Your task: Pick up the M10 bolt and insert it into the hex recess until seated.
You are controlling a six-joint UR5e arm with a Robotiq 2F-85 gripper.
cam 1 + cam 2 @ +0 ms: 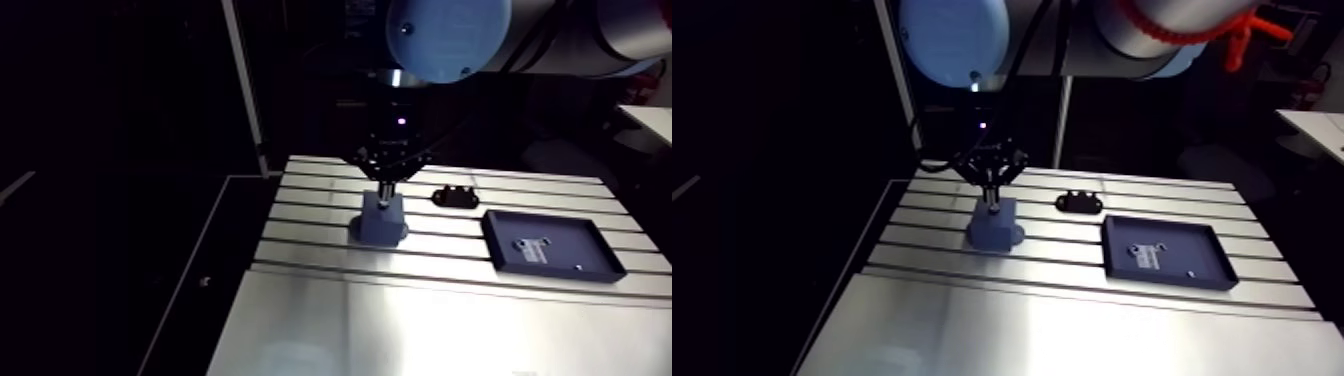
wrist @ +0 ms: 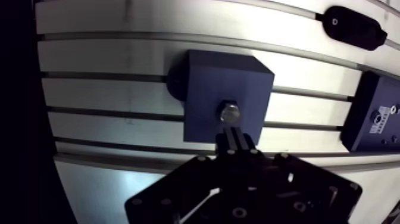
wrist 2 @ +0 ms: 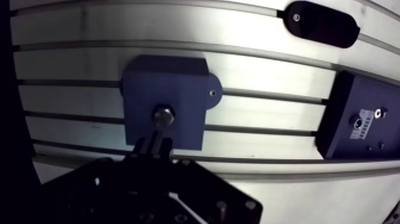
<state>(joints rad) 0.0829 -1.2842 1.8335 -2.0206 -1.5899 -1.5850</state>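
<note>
Tool [image 2: 233,136] grips M10 bolt [image 2: 229,112] upright, axis vertical, in block [image 2: 205,83].

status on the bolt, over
gripper shut on bolt. bolt down in block top, not yet seated. tray and black part off to the side, nothing blocking.

Light falls from above onto the table [image 1: 430,320]. In the wrist view its bare aluminium glares almost white around the block [image 2: 202,89], and in the arm view it shows a dull sheen toward the near edge. Everything beyond the table's edges is nearly black. The gripper [image 2: 234,136] is a dark silhouette. In the wrist view the table's slots look curved.
</note>
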